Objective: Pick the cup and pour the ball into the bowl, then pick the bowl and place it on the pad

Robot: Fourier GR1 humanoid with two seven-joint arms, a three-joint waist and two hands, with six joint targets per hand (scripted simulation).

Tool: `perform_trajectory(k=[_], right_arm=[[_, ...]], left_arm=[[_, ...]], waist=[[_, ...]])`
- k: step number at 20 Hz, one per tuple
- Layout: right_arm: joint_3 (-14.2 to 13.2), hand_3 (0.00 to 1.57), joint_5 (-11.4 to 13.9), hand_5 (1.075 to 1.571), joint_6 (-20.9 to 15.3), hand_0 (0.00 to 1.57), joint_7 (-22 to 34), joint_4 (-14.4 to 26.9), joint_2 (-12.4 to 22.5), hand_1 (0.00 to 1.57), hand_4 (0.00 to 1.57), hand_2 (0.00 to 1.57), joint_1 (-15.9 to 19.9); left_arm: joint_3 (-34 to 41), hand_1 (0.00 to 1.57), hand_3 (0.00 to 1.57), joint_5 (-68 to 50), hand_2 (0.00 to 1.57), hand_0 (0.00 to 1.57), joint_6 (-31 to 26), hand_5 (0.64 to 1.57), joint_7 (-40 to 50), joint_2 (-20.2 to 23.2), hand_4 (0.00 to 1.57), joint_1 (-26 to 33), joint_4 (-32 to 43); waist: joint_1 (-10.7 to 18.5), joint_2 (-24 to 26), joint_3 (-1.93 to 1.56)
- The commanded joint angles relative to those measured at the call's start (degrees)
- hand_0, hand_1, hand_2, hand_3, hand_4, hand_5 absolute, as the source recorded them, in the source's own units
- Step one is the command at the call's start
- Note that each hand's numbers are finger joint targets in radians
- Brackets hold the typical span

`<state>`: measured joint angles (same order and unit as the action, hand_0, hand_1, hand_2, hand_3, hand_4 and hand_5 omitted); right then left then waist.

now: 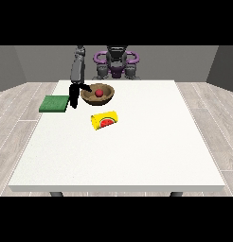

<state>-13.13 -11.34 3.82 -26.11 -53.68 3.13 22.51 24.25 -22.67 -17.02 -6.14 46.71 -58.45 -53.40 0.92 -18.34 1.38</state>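
Red ball [98,93] sits in wooden bowl [106,97]; cup [104,120] lies sideways.

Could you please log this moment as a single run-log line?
ball in bowl | cup on its side | hand at bowl's rim | pad bare

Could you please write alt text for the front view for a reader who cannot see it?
A black hand at the view's left reaches the rim of a wooden bowl holding a red ball. A yellow watermelon-print cup lies tipped nearby; a green pad sits left.
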Motion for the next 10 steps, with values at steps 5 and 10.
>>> perform_trajectory(k=[5,10], right_arm=[[4.82,0.00,0.54,1.570,-10.19,0.00,5.92,3.75,-3.04,0.00,0.42,0.00,4.06],[4.62,0.86,2.57,1.421,-14.24,1.57,8.26,5.13,-2.74,1.57,0.87,1.57,0.93]], left_arm=[[-0.29,0.00,0.00,-0.90,0.00,0.00,-0.80,1.540,1.50,0.78,0.00,-2.98,0.95],[-0.10,0.00,0.00,-1.26,0.00,0.00,-0.71,1.537,2.29,1.70,0.00,-4.25,0.26]], waist=[[3.95,-1.61,-1.39],[4.71,-3.61,-1.37]])
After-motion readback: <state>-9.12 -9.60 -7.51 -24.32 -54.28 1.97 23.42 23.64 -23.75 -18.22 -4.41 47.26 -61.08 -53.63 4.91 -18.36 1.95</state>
